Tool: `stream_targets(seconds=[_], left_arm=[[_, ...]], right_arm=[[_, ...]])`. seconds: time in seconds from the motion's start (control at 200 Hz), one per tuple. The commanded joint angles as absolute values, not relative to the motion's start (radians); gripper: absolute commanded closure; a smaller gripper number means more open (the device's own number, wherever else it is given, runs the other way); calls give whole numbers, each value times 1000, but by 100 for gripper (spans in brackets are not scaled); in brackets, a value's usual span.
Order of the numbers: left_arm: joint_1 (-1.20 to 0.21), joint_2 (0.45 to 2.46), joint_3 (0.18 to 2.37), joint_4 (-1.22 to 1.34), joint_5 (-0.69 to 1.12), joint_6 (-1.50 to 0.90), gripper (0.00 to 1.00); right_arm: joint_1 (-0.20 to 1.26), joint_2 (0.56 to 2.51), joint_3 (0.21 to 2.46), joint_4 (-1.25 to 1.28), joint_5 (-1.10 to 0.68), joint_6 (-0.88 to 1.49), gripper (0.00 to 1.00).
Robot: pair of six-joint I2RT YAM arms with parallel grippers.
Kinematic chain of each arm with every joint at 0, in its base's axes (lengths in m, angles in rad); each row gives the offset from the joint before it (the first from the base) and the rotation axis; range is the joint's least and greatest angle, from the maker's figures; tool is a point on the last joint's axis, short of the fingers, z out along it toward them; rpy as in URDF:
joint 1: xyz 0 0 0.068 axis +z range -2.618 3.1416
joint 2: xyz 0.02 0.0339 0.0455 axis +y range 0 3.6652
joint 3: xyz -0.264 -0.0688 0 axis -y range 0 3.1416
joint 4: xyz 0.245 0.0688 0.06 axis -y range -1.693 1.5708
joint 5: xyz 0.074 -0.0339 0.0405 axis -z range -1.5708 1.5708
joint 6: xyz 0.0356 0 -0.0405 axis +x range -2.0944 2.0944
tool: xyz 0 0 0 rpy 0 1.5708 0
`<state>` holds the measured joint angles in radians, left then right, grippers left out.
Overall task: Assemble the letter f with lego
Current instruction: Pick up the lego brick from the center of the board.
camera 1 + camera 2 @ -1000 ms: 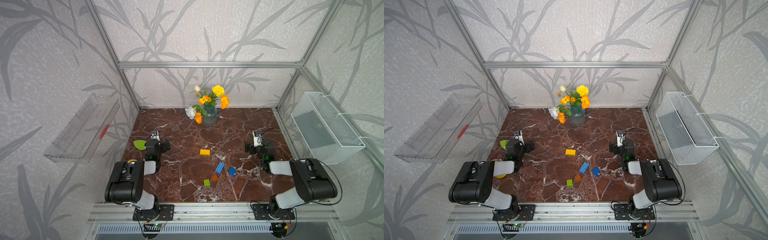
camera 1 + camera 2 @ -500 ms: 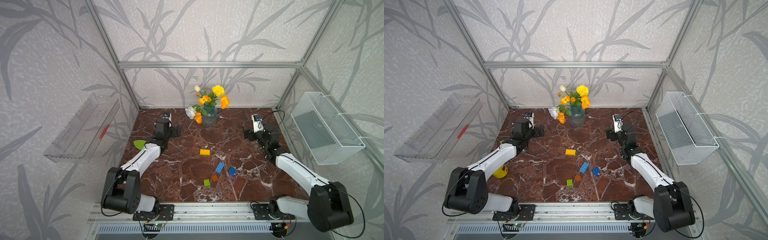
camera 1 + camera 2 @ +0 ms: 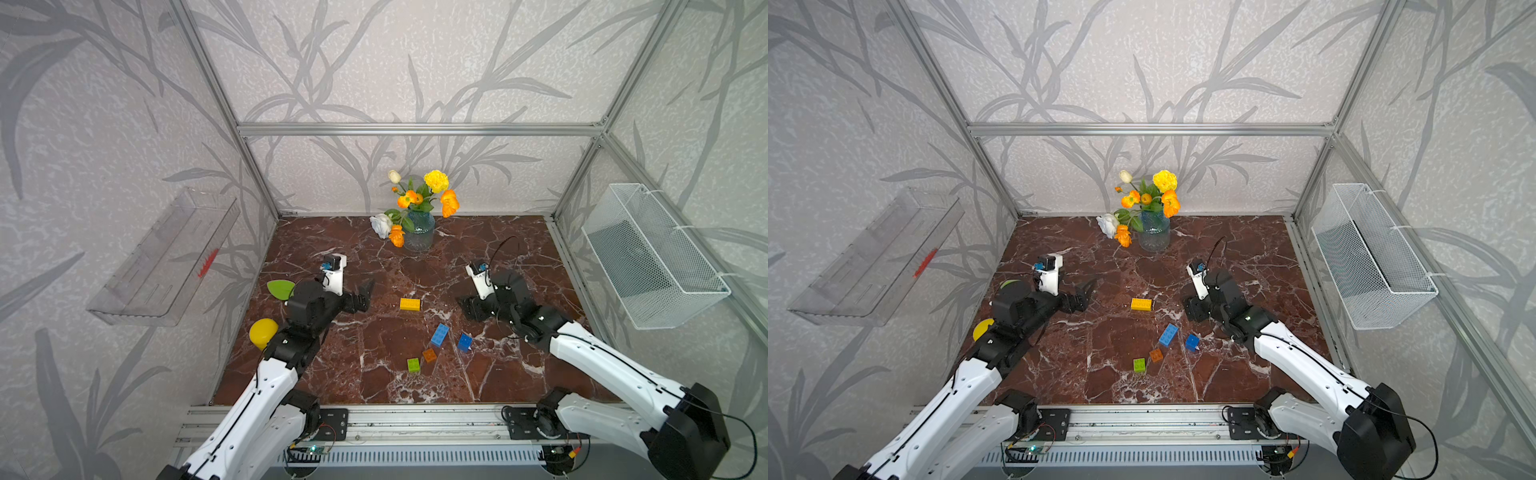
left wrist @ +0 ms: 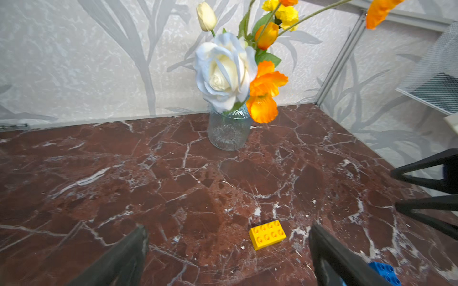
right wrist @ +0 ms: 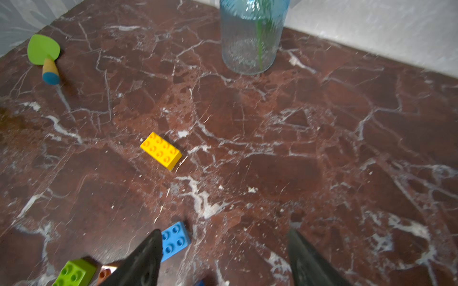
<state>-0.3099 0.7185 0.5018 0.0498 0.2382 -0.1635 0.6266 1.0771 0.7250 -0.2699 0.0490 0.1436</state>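
No letter f is in view; the lego lies as loose bricks on the marble floor. The yellow brick point(image 3: 409, 304) point(image 3: 1141, 304) point(image 4: 267, 234) point(image 5: 160, 151) is farthest back. Nearer the front are the long blue brick point(image 3: 439, 334) point(image 5: 174, 240), short blue brick point(image 3: 464, 342), orange brick point(image 3: 429, 355) and lime green brick point(image 3: 413, 365) point(image 5: 74, 272). My left gripper point(image 3: 368, 293) point(image 4: 228, 229) hovers open, left of the yellow brick. My right gripper point(image 3: 465, 307) point(image 5: 225, 232) is open and empty, right of the yellow brick and just behind the blue bricks.
A glass vase of flowers point(image 3: 419, 232) stands at the back centre. A green toy shovel point(image 3: 280, 289) and a yellow jar point(image 3: 262, 332) lie by the left wall. A wire basket point(image 3: 652, 257) hangs on the right wall, a clear shelf point(image 3: 166, 257) on the left.
Both arms unfolded from the front, reached toward the back, then swung inward to either side of the yellow brick. The right jaws have narrowed a little. The bricks have not moved.
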Motion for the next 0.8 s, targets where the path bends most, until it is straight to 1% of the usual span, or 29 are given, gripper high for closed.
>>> stream_targets(seconds=[0.0,0.135,0.22,0.31,0.415,0.62,0.795], left_arm=[[-336,630,433,124,293,-202,1],[-355,578,405,134,310,-189,1],[-362,590,408,125,331,-185,1],[-369,619,402,147,358,-185,1],[-374,653,401,173,370,-192,1],[-377,688,418,172,374,-192,1],[-379,682,422,157,372,-190,1]], right_arm=[[691,1062,681,-397,108,273,26],[754,1062,651,-470,127,348,35],[781,1067,636,-506,117,387,40],[813,1068,621,-531,108,419,43],[838,1060,602,-531,102,443,43],[841,1085,594,-535,97,438,42],[841,1126,611,-515,108,427,38]])
